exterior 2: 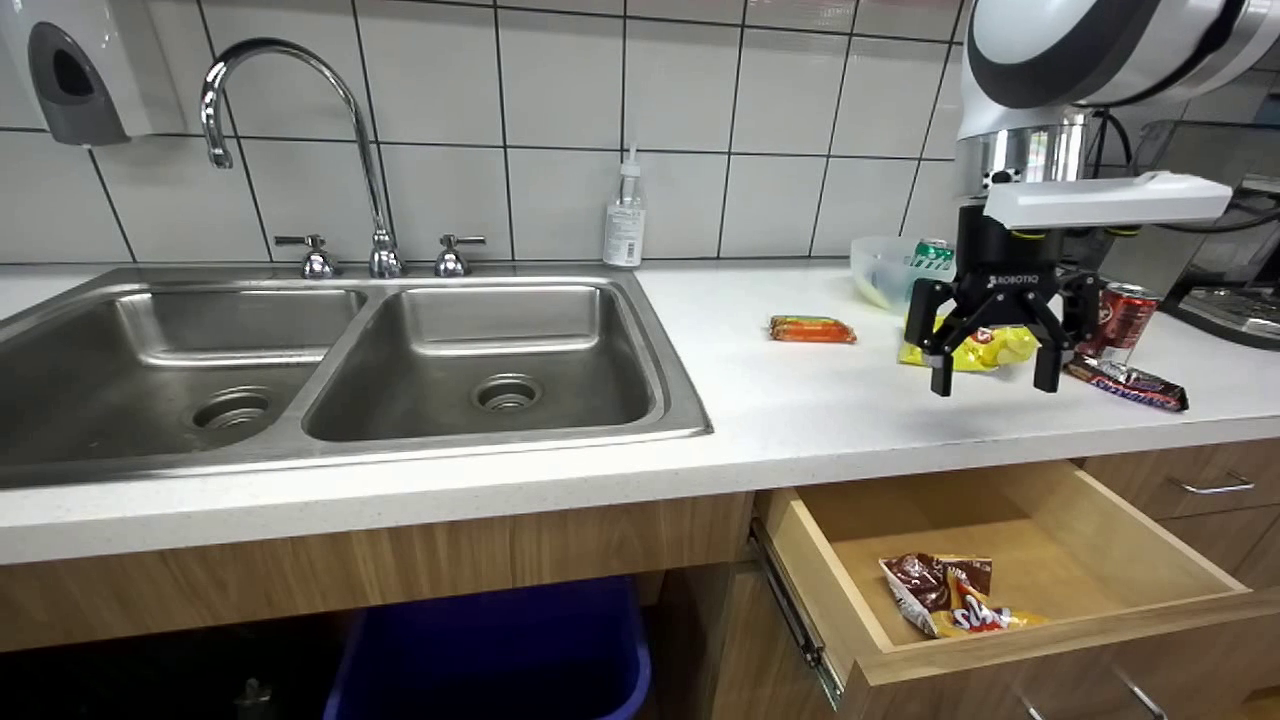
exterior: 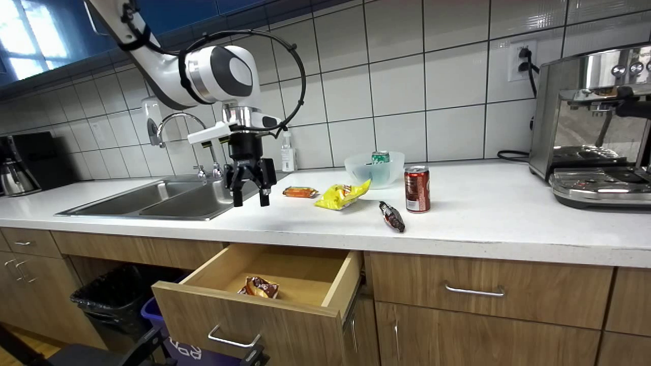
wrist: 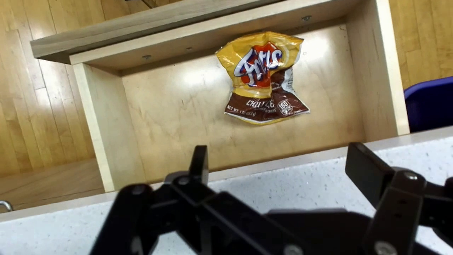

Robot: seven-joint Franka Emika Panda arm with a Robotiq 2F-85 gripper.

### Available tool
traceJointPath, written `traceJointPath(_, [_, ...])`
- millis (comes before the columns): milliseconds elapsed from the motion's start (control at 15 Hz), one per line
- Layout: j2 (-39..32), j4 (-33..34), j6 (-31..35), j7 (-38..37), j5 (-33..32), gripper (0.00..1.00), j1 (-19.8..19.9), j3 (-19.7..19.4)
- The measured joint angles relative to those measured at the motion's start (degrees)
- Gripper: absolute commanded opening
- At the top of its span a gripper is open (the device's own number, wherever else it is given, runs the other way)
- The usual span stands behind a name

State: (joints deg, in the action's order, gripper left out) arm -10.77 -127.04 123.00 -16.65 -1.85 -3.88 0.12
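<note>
My gripper [exterior: 251, 199] hangs above the front of the white counter, pointing down, its fingers wide apart and nothing between them; it is also clear in the wrist view [wrist: 277, 156]. Below and in front of it, a drawer [exterior 2: 1110, 570] is pulled out. Inside lies a crumpled brown-and-yellow chip bag [wrist: 263, 78], well apart from the fingertips. On the counter in both exterior views are an orange-wrapped snack [exterior: 300, 192], a yellow chip bag [exterior: 342, 196], a dark-wrapped candy bar [exterior: 392, 217] and a red can [exterior: 417, 189]. The gripper partly covers the yellow bag [exterior 2: 985, 350] in an exterior view.
A translucent bowl [exterior: 356, 170] holding a green can [exterior: 380, 157] stands near the tiled wall. A double sink [exterior 2: 690, 400] with a tall faucet [exterior 2: 370, 160], a pump bottle [exterior 2: 625, 220] and an espresso machine [exterior: 585, 132] line the counter. A blue bin [exterior 2: 630, 640] stands below.
</note>
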Motion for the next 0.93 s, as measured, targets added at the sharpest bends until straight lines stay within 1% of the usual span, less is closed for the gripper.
traceJointPath(533, [-4.2,7.0,0.1,-5.9,0.4,1.0,0.0,-0.2])
traceJointPath(933, [-8.8,13.4,0.2,-8.2,0.9,1.0,0.0,-1.9])
